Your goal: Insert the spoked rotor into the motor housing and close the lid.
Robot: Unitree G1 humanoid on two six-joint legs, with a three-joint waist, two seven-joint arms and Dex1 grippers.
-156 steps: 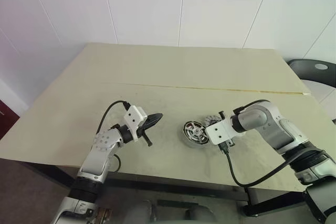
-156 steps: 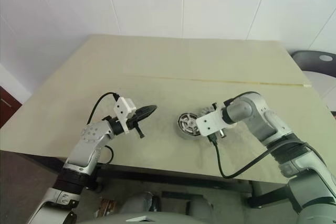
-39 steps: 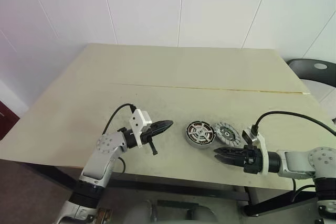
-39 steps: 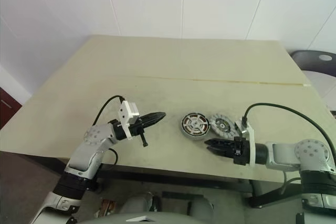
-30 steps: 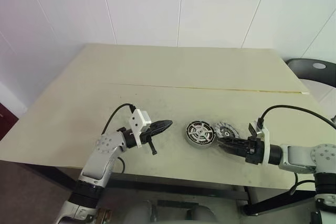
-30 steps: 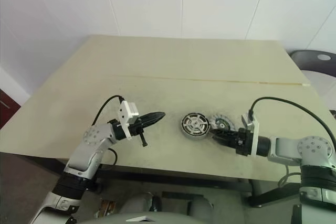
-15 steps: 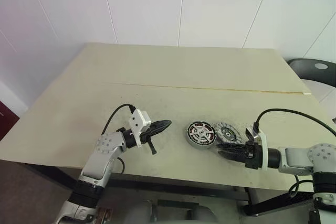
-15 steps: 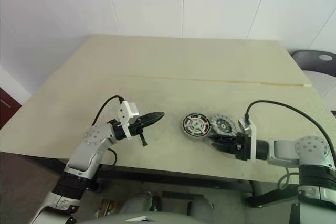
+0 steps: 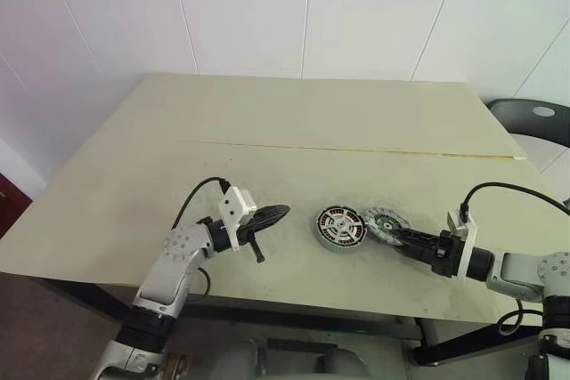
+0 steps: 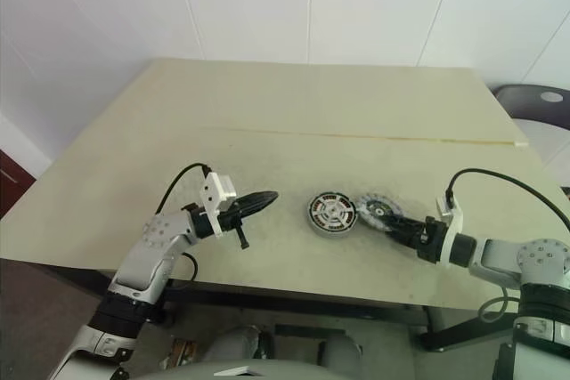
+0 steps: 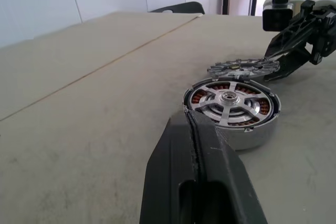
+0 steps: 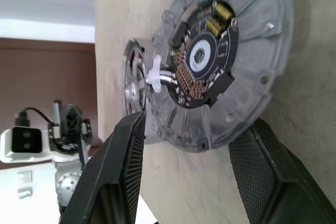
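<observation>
**Bench:** State at this entry?

**Me (remote):** Housing (image 9: 338, 227) sits flat near the front of the table (image 9: 267, 131); the spoked rotor (image 11: 229, 98) reads as already seated in it, spokes and hub level over the coppery windings; I judge the insertion done. The lid (image 9: 383, 222) lies just to the right of the housing, touching or nearly touching its rim; the wrist camera shows its inner face and small circuit parts.

**Bench:** Jaws?

**Me:** Left gripper (image 9: 278, 213) is clenched on nothing and hovers to the left of the housing, apart from it, pointing at it; the right gripper (image 9: 396, 231) comes in from the side of the lid away from the housing, its fingers (image 12: 123, 161) spread with the lid's outer edge between them; I cannot tell whether the pads bear on the rim, so I log it as not yet grasped.

**Bench:** How do you want to run the step?

**Me:** Step in hand is taking the lid; I'd settle both pads squarely on the ribbed rim before closing, since a pinch on one edge may tip the disc or shove it against the housing; lift clear of the housing rim first, then carry across; lower it level and centred over the hub; if it needs steadying, the left gripper could brace the housing's left side; release only once the lid sits flush all round.
</observation>
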